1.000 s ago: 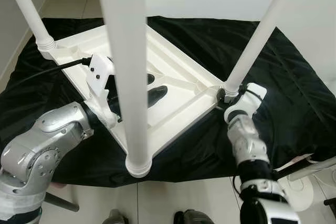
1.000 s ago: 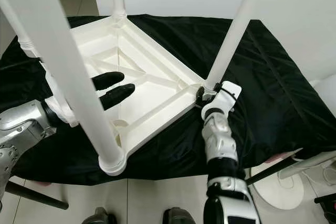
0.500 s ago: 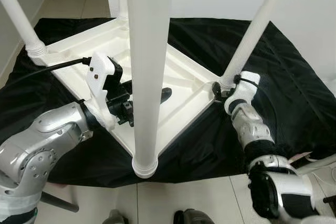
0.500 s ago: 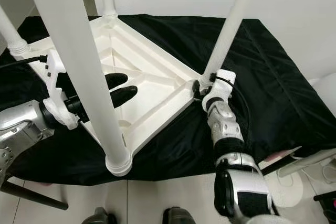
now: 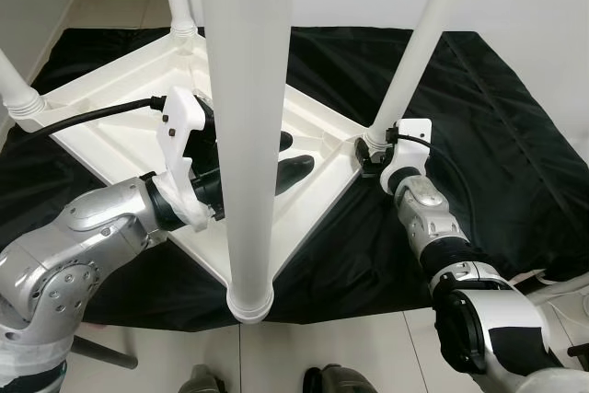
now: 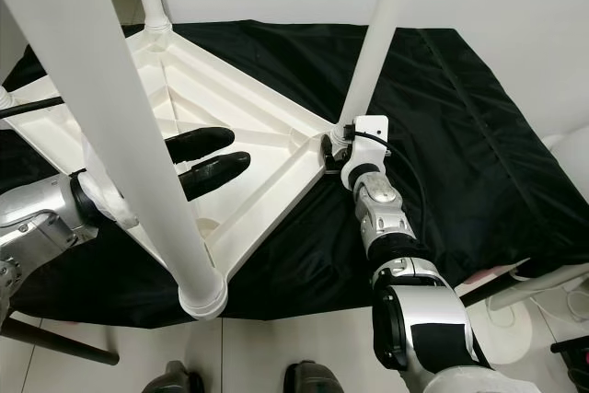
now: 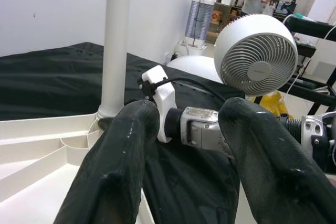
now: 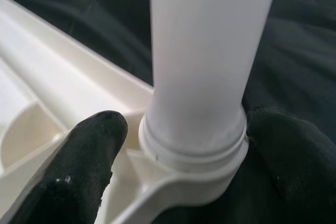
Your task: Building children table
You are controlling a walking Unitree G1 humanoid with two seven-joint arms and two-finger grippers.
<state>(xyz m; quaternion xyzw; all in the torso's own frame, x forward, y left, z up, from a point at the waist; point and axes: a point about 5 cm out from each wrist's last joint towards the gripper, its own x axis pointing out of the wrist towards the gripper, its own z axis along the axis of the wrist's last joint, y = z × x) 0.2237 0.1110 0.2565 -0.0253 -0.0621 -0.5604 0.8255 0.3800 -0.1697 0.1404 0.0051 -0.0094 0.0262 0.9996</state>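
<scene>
White plastic makes up the upturned table top (image 6: 239,126), which is laid on a black cloth (image 6: 442,135) spread over a work table, with four legs standing up from its corners. Since half a second ago the right gripper (image 5: 370,156) has been kept at the foot of the right-hand leg (image 5: 419,48), and the forearm behind it is now drawn more steeply toward the camera; part of this shift may be camera motion. Its fingers (image 8: 84,156) are seen spread to either side of the leg's collar, one lying against the collar, the leg not squeezed. The left gripper (image 6: 213,156) is held over the ribbed underside near the near edge, behind the near leg (image 5: 248,135), its fingers apart and empty. Bare cloth is left open beyond the table's right corner, up to the far edge. A fan (image 7: 255,53) is seen behind.
</scene>
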